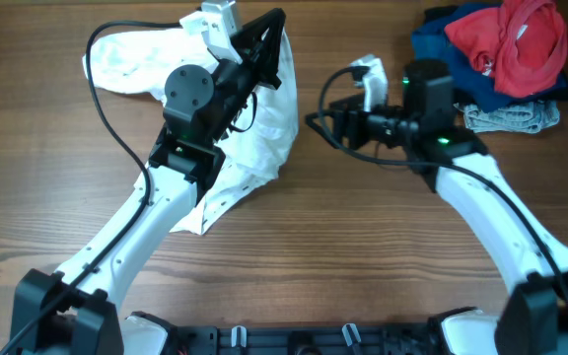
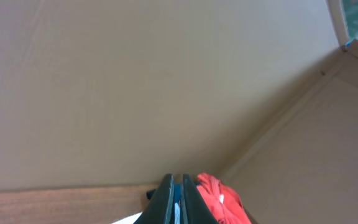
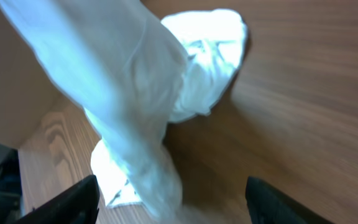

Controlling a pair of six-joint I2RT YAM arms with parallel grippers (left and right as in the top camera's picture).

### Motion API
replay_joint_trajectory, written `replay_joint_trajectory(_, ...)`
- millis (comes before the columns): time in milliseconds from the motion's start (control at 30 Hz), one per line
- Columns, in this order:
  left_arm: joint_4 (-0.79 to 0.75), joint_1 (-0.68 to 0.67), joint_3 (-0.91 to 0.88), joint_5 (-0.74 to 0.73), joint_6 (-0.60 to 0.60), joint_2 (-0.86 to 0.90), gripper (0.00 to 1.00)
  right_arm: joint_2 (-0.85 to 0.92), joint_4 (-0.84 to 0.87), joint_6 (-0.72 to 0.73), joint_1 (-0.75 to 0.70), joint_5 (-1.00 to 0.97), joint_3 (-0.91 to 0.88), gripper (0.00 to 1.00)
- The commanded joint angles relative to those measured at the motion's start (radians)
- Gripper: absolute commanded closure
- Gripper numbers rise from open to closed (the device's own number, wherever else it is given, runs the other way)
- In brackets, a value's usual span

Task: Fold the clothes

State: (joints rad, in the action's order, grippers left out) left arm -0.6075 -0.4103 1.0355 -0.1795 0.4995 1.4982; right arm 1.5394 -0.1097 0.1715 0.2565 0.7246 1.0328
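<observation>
From overhead, the white T-shirt (image 1: 269, 138) lay toward 11 o'clock on the wooden surface (image 1: 363, 247). One bunched part rested flat at the far left. The rest rose in a loose drape under the left arm (image 1: 136, 227), which reached up from 7 o'clock, and its lower end trailed back onto the surface near the middle. The left jaws sat at the top of that drape, clenched on the white T-shirt. The right arm (image 1: 481, 197) came in from 5 o'clock with its wrist turned toward 9 o'clock. The right jaws hung just beside the drape, apart from it. At 2 o'clock a red garment (image 1: 511, 39) lay piled on a navy blue garment (image 1: 432, 44), with a grey garment (image 1: 511, 118) at its near edge. In the left wrist view the two dark fingers (image 2: 163, 202) stood pressed together at 6 o'clock with a thin pale strip pinched between them. A beige wall filled most of the frame, a cardboard panel (image 2: 328, 143) stood at 3 o'clock, and the red garment showed just right of the fingers. In the right wrist view the fingers (image 3: 73, 202) stood wide apart at 7 and 5 o'clock, released and empty. Beyond them the white T-shirt hung as a blurred column from 11 o'clock down to the surface, with more of it heaped at 1 o'clock.
</observation>
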Motion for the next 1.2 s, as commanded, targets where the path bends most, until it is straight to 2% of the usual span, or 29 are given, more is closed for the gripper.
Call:
replay_joint_trajectory(0, 0.022, 0.001, 0.027, 0.006, 0.009, -0.070, 0.96, 0.089, 0.116, 0.031, 0.019, 0.081, -0.008, 0.24)
replay_joint_trajectory(300, 0.175, 0.011, 0.027, 0.010, 0.006, -0.085, 0.96, 0.132, 0.379, 0.014, 0.034, 0.269, -0.007, 0.24)
replay_joint_trajectory(533, 0.167, 0.038, 0.027, -0.012, 0.007, -0.087, 0.96, 0.134, 0.330, -0.066, 0.057, 0.301, -0.007, 0.25)
replay_joint_trajectory(667, 0.220, 0.037, 0.027, -0.034, 0.007, -0.087, 0.96, 0.134, 0.389, -0.063, 0.074, 0.292, -0.007, 0.25)
replay_joint_trajectory(800, 0.317, 0.034, 0.027, -0.043, 0.011, -0.087, 0.96, 0.134, 0.486, -0.008, 0.074, 0.232, -0.006, 0.34)
replay_joint_trajectory(1033, 0.341, 0.018, 0.027, -0.112, 0.011, -0.087, 0.96, 0.134, 0.528, 0.024, 0.077, 0.135, -0.006, 0.42)
replay_joint_trajectory(1167, 0.360, -0.007, 0.027, -0.112, 0.011, -0.087, 0.96, 0.134, 0.542, 0.041, 0.077, 0.107, -0.006, 0.54)
